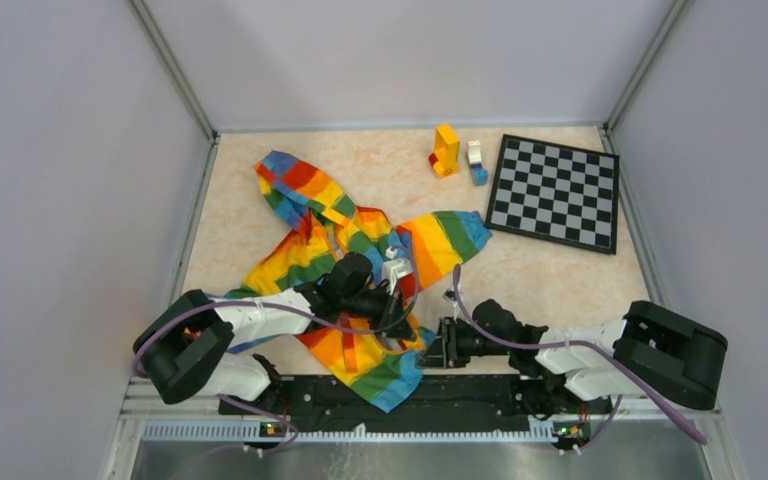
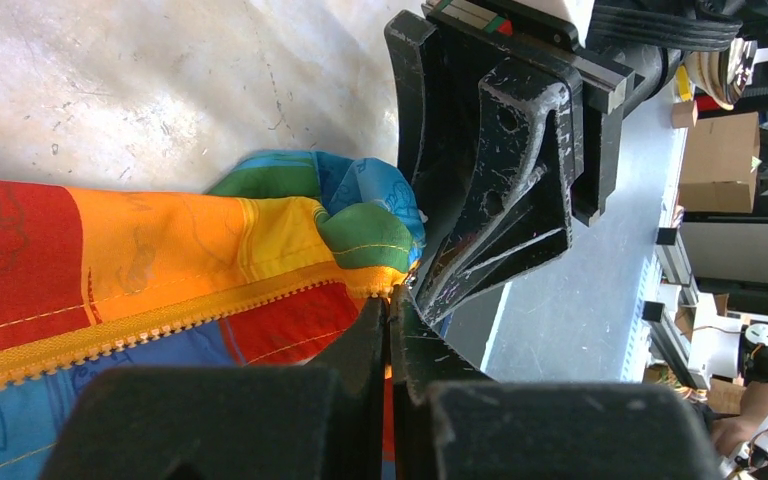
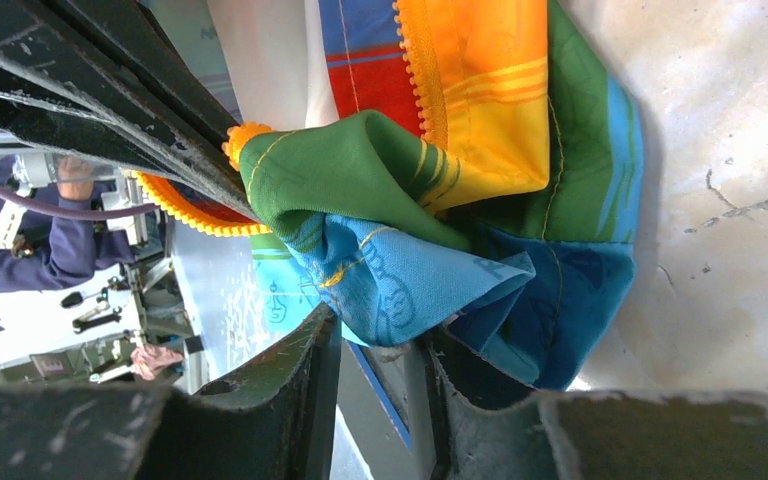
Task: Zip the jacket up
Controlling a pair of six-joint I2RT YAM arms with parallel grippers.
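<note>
The rainbow-striped jacket [image 1: 345, 240] lies crumpled on the beige table, its lower hem hanging over the near edge. My left gripper [image 1: 401, 322] is shut on the end of the orange zipper strip [image 2: 160, 325] at the hem; in the left wrist view the left gripper [image 2: 392, 305] has its jaws pressed together on the tape. My right gripper [image 1: 432, 345] faces it from the right. In the right wrist view the right gripper [image 3: 382, 335] is open, with a fold of the blue hem [image 3: 410, 285] lying at its fingertips. The zipper slider is hidden.
A black-and-white checkerboard [image 1: 555, 190] lies at the back right. An orange toy block [image 1: 446, 150] and a white-and-blue one [image 1: 476, 162] stand beside it. Grey walls close in the table on three sides. A black rail [image 1: 460, 395] runs along the near edge.
</note>
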